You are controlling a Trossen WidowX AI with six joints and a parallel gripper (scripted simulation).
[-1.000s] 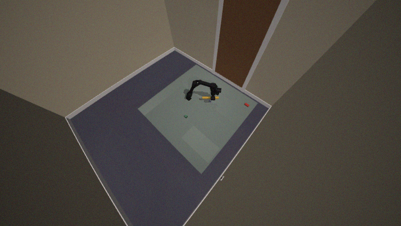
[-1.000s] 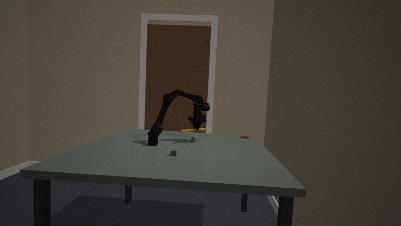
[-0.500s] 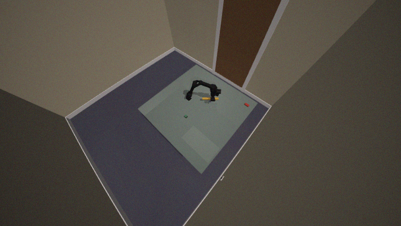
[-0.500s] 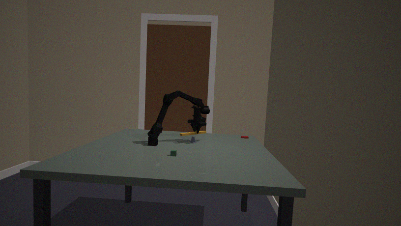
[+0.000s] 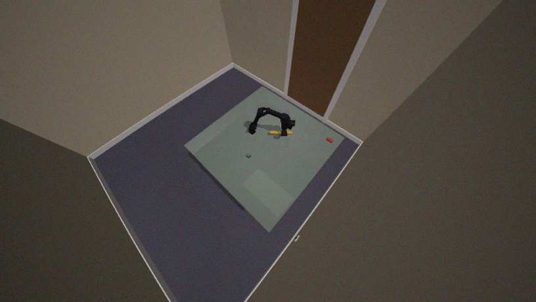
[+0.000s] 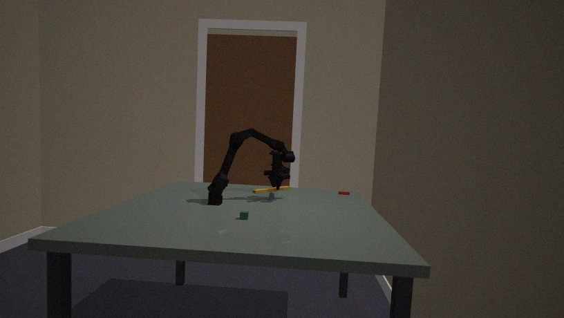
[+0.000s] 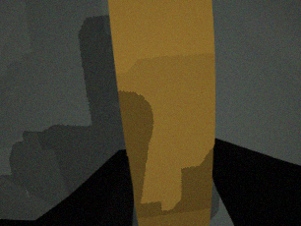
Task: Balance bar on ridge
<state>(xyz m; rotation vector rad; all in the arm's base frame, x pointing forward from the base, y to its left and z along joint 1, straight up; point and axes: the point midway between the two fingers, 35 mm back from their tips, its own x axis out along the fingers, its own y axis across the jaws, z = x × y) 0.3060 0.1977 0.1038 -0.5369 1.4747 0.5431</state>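
Note:
The yellow bar [image 5: 276,132] [image 6: 261,191] [image 7: 164,113] is held up off the table [image 5: 224,150] [image 6: 177,233]. In the exterior view its right end looks a little higher than its left end. My gripper [image 5: 284,133] [image 6: 277,188] is shut on the bar, right of its middle in the top view; the fingers show at the bottom of the wrist view. The small grey-blue ridge [image 6: 271,196] stands on the table just below the bar in the exterior view; whether they touch I cannot tell. In the top view the ridge is hidden.
A small green cube [image 5: 248,155] [image 6: 244,215] lies on the table, nearer the exterior camera than the arm. A red block [image 5: 329,140] [image 6: 343,193] lies near the table's right edge at the back. The arm's base [image 6: 214,198] stands left of the bar.

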